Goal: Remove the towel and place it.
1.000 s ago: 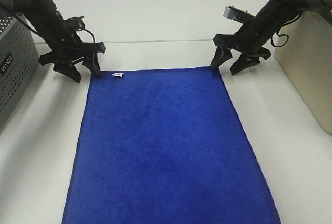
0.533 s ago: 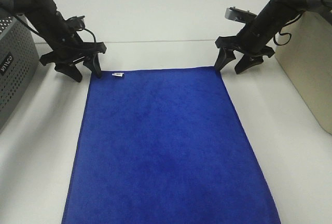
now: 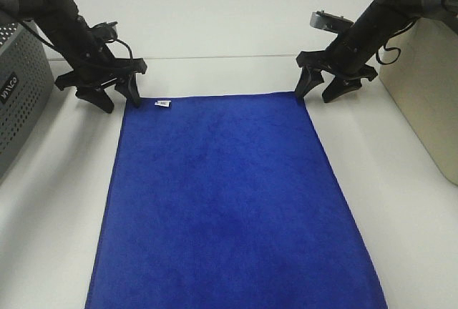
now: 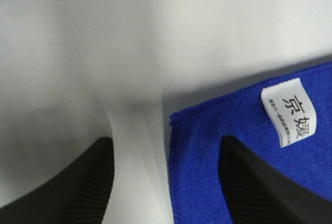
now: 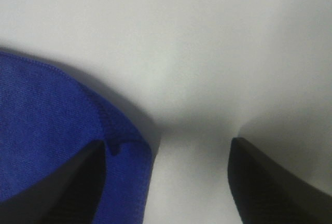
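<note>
The white tabletop [image 3: 215, 23] carries the towel [image 3: 229, 202], lying flat along its middle with the long axis far-to-near and the near end cut off. My left gripper [image 3: 119, 103] and right gripper [image 3: 311, 96] straddle its far corners, jaws apart and empty. The tag [image 3: 162, 102] sits at the left corner.

Royal-blue plush towel [image 3: 229, 202] lies spread flat, apparently unwrinkled, white tag [image 3: 162, 103] at its far-left corner

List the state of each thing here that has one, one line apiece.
towel: spread flat on the table, not gripped.
white tag: lying flat at the towel's far left corner.
left pincer: open, straddling the tag corner's edge.
right pincer: open, straddling the other far corner.
</note>
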### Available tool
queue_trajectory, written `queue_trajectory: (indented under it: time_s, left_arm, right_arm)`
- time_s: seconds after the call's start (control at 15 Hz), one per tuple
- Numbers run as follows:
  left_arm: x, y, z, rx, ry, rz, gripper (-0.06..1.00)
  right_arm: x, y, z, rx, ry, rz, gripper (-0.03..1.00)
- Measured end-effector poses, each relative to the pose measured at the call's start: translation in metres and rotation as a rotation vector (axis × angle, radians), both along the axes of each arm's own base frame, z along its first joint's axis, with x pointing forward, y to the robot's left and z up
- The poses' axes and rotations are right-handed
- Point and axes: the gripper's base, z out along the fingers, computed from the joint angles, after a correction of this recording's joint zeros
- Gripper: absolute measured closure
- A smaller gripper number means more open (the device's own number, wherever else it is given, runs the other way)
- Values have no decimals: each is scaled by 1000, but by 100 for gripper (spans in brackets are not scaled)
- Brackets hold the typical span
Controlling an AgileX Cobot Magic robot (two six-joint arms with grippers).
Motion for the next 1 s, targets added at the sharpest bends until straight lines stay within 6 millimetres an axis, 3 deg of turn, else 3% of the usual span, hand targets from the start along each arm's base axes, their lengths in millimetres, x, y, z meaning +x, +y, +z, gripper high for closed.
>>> queue_trajectory:
  time_s: [0.53, 1.0]
  left_arm:
    - [0, -2, 0, -17, -13, -28, 39]
    - [-2, -28, -2, -89, -32, -78, 41]
  right_arm:
    - [1, 5, -2, 50, -8, 24, 29]
    - [-2, 43, -11, 93, -13, 73, 30]
